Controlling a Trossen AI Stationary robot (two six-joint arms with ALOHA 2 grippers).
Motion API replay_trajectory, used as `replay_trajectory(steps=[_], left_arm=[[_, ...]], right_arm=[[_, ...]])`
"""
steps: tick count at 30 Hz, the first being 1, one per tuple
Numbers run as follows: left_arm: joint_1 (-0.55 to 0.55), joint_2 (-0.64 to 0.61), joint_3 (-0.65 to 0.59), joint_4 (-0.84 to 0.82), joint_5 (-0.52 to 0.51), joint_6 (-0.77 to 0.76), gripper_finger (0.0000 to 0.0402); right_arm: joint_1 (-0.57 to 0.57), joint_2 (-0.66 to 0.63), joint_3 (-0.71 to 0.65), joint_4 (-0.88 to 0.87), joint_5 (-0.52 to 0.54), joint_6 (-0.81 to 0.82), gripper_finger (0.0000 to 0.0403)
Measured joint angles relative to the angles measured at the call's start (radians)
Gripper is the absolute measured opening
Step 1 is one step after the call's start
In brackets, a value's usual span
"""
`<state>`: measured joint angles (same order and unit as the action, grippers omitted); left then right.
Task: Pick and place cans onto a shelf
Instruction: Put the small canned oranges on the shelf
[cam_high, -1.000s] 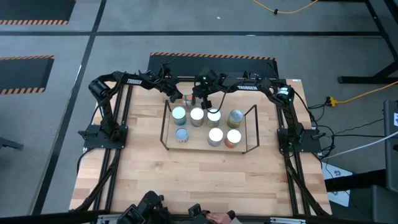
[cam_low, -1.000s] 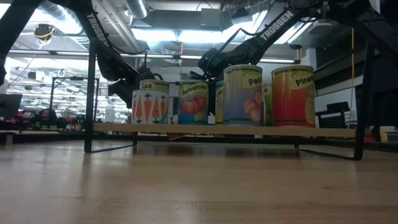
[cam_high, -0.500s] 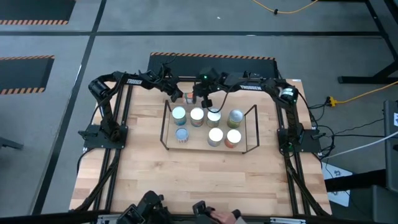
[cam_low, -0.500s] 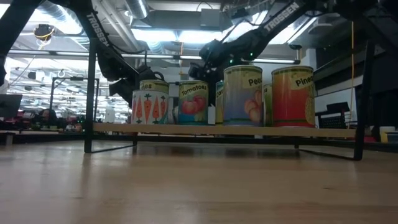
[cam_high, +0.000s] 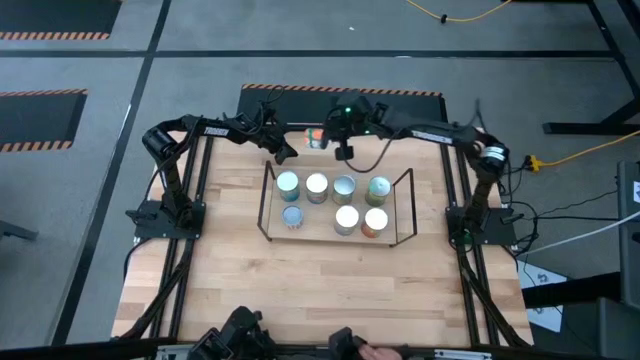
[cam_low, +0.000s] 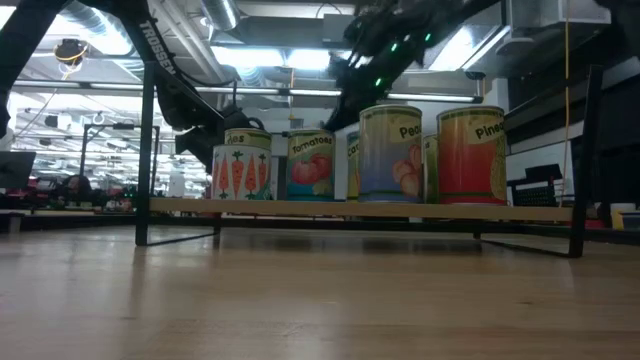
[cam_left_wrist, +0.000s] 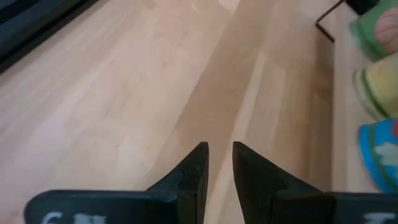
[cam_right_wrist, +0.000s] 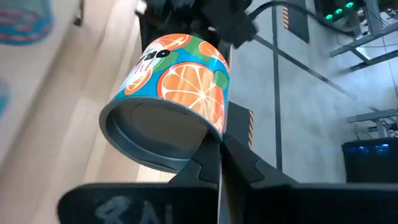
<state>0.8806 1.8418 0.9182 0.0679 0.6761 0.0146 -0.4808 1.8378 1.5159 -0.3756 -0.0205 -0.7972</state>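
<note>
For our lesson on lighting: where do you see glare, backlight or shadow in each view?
Low view: bright ceiling lights backlight the cans on the shelf; left wrist view: a broad shadow band crosses the table; right wrist view: the orange can has a lit label and a shaded end.

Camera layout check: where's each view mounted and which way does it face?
High: overhead, straight down; both arms, shelf, cans.
Low: tabletop height, level toward shelf front; arms behind.
Left wrist: on left arm, facing bare table; left gripper shows.
Right wrist: on right arm, facing orange-label can; right gripper shut.
Shared: high and right wrist both show that can.
</note>
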Motion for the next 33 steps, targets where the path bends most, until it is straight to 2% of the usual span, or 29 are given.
replay_trajectory(steps=[5, 13, 16, 19, 25, 33], left_arm=[[0.000, 0.001, -0.001, -0.001, -0.018, 0.022, 0.0066], [0.000, 0.001, -0.001, 0.001, -0.049, 0.023, 0.0066], [0.004, -0.005, -0.001, 0.008, -0.065, 0.024, 0.0066], [0.019, -0.037, 0.007, 0.011, -0.061, 0.023, 0.0066], [0.069, -0.191, 0.031, 0.012, -0.054, 0.014, 0.0066], [0.069, -0.557, 0.033, -0.111, -0.076, -0.004, 0.0066]], right_arm=[[0.025, -0.079, 0.093, -0.215, 0.004, 0.040, 0.0004], [0.140, -0.060, 0.465, -0.648, 0.001, 0.193, 0.0003], [0.192, -0.041, 0.556, -0.725, 0.000, 0.260, 0.0003], [0.242, -0.033, 0.591, -0.762, 0.000, 0.313, 0.0003], [0.319, -0.012, 0.586, -0.805, -0.028, 0.413, 0.0003], [0.350, 0.068, 0.586, -0.857, -0.153, 0.528, 0.0002]])
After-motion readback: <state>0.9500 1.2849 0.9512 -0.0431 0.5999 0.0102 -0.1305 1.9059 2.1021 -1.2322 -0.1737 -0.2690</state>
